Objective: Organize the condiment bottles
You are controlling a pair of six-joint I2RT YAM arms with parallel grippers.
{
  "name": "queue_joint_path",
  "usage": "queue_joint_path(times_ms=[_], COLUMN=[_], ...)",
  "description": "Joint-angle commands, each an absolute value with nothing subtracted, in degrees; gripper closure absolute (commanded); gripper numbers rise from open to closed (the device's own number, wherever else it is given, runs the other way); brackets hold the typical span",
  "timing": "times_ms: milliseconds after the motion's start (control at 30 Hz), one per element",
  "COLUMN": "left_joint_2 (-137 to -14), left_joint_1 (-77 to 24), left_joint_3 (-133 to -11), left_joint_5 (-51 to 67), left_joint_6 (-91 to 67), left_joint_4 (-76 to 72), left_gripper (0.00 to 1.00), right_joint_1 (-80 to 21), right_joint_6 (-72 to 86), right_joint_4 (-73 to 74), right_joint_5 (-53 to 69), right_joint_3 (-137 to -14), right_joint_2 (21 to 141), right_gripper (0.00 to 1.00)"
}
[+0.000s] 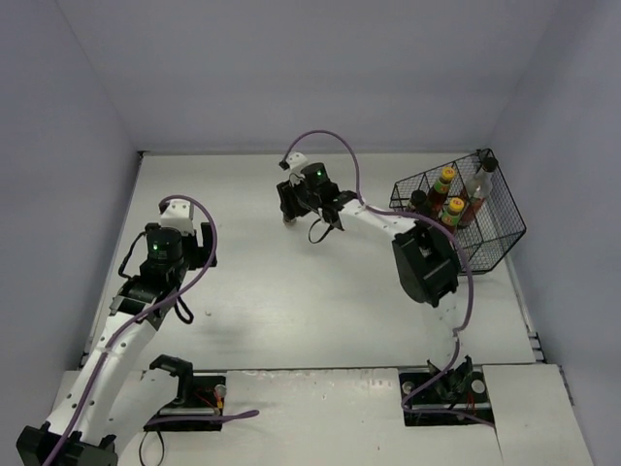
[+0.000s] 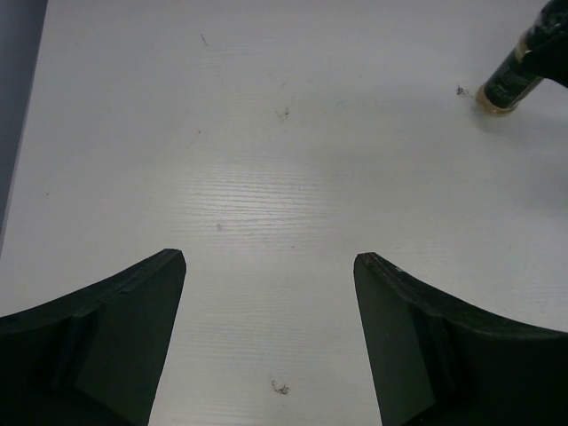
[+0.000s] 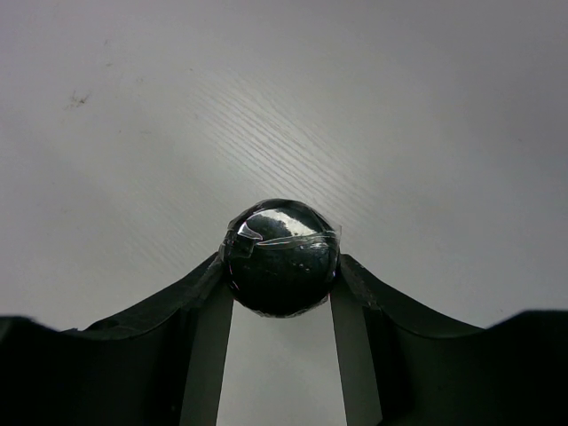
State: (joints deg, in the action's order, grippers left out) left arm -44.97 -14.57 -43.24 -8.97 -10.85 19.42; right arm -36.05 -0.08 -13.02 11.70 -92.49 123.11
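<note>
Right gripper (image 3: pixel 281 266): jaws are closed on the spice jar (image 3: pixel 280 235) lid at 12 o'clock, likely for lifting.
Left gripper (image 2: pixel 270 275): jaws are opened, nothing is held, 9 o'clock.
Basket (image 1: pixel 505 223): 2 o'clock, bottles (image 1: pixel 453 206) are gathered upright.

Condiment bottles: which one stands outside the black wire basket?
The short dark spice jar with black lid, held by the right gripper; others seen are inside the basket.

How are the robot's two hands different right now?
The left gripper has its jaws wide apart with nothing between them; the right gripper has its jaws closed on a black-lidded spice jar. The left gripper hangs over bare table; the right gripper stands right above its jar. Both have dark jaws.
</note>
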Motion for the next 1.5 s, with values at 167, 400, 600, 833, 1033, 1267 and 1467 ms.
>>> queue_joint_path(times_ms=[167, 400, 600, 833, 1033, 1267, 1467], left_joint_2=[-44.74, -44.56, -44.91, -45.44, -45.7, -45.53, -45.35], left_joint_1=[-14.85, -14.85, -14.85, -14.94, -15.03, -15.03, -15.03], left_joint_3=[-44.03, -44.21, -44.21, -44.21, -44.21, -44.21, -44.21], left_joint_5=[-8.7, -8.53, -8.0, -7.56, -7.65, -7.73, -7.91], left_joint_6=[-10.72, -10.72, -10.99, -11.07, -11.16, -11.07, -10.99], left_joint_4=[16.17, 16.17, 16.26, 16.26, 16.35, 16.35, 16.26], left_gripper=[0.23, 0.23, 0.23, 0.23, 0.23, 0.23, 0.23], right_joint_1=[-34.37, -30.59, -23.56, -19.17, -15.39, -13.45, -13.36], right_joint_6=[3.51, 7.2, 9.58, 12.38, 16.7, 19.24, 20.39], right_joint_4=[-14.59, -9.59, -3.87, 1.92, 3.52, 0.71, -2.9], right_joint_5=[-3.07, -7.56, -10.01, -17.66, -18.9, -19.07, -18.98], right_joint_3=[-77.81, -64.89, -58.28, -53.27, -50.28, -45.89, -42.54], right_joint_2=[95.75, 79.38, 67.34, 59.94, 58.8, 60.03, 62.05], right_gripper=[1.0, 1.0, 1.0, 1.0, 1.0, 1.0, 0.99])
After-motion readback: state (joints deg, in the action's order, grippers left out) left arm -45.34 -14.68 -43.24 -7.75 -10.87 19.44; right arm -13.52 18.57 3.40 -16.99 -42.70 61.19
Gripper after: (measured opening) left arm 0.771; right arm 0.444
